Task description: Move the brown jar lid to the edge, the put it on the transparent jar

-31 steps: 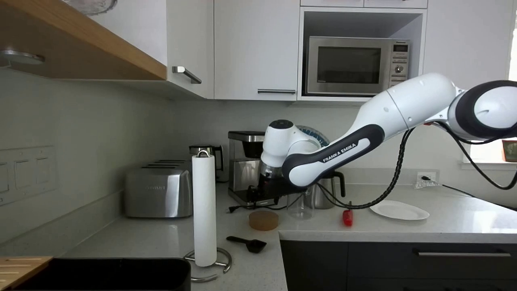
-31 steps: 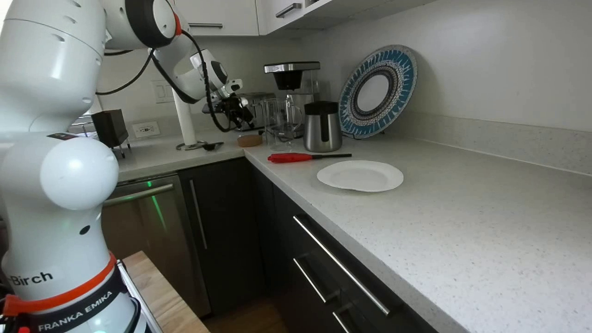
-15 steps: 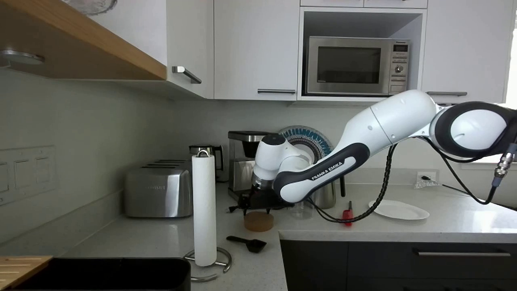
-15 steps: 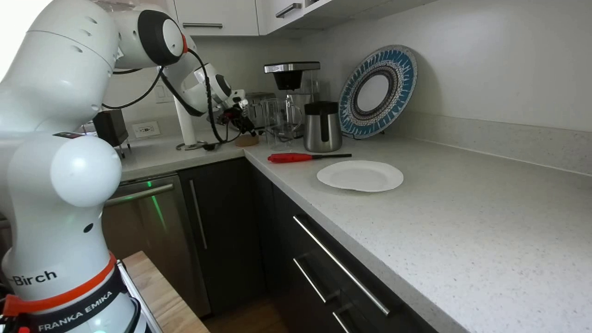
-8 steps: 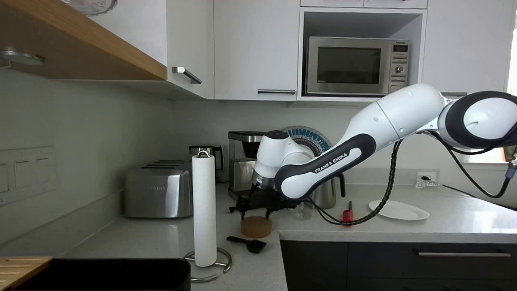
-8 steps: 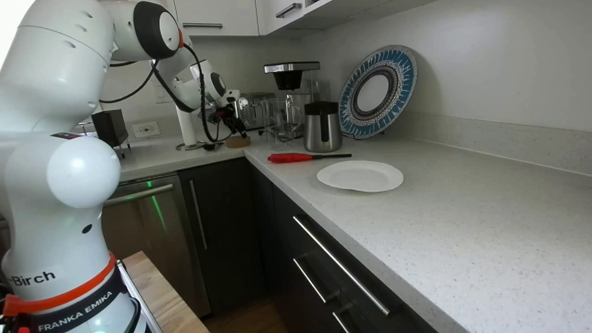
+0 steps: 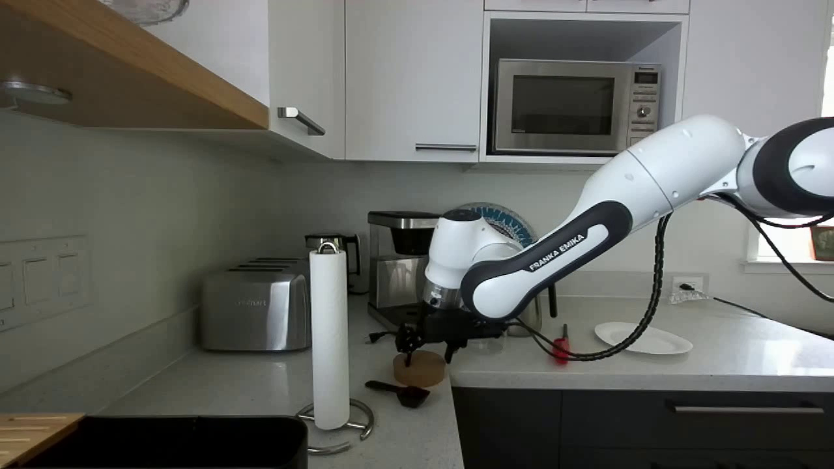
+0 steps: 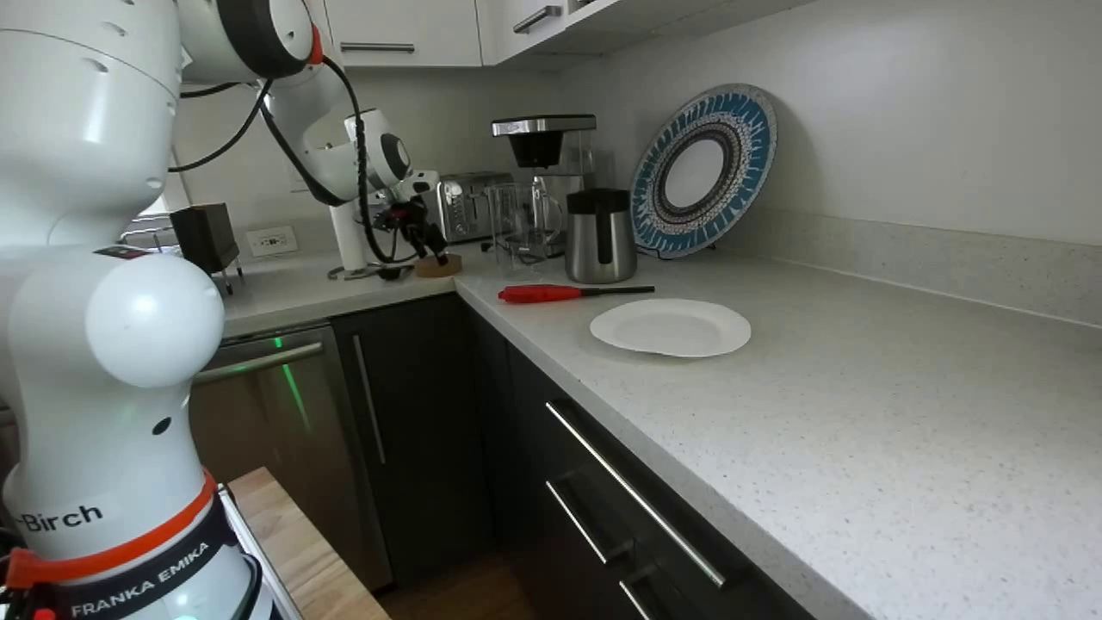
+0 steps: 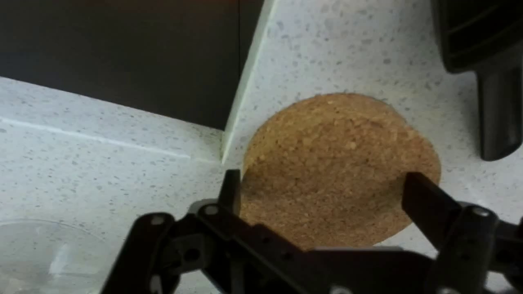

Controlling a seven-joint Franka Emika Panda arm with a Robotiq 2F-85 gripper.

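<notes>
Brown jar lid (image 9: 339,171) lies on countertop (image 9: 143,175), just beside inner corner of front edge (image 9: 114,122); one side hidden behind gripper (image 9: 322,183). Fingers (image 9: 232,185) wide apart across lid; touching or not, cannot tell. Transparent jar (image 7: 488,347): upper part covered by gripper in exterior view, cut off in wrist view.

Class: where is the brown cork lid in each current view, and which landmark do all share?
In an exterior view: brown cork lid, horizontally central, below mid-height.
In an exterior view: brown cork lid, left of centre, slightly above mid-height.
In the wrist view: brown cork lid, large, mostly right of centre.
Shared landmark: the countertop edge's inner corner, right of the lid in both exterior views, left of it in the wrist view.
</notes>
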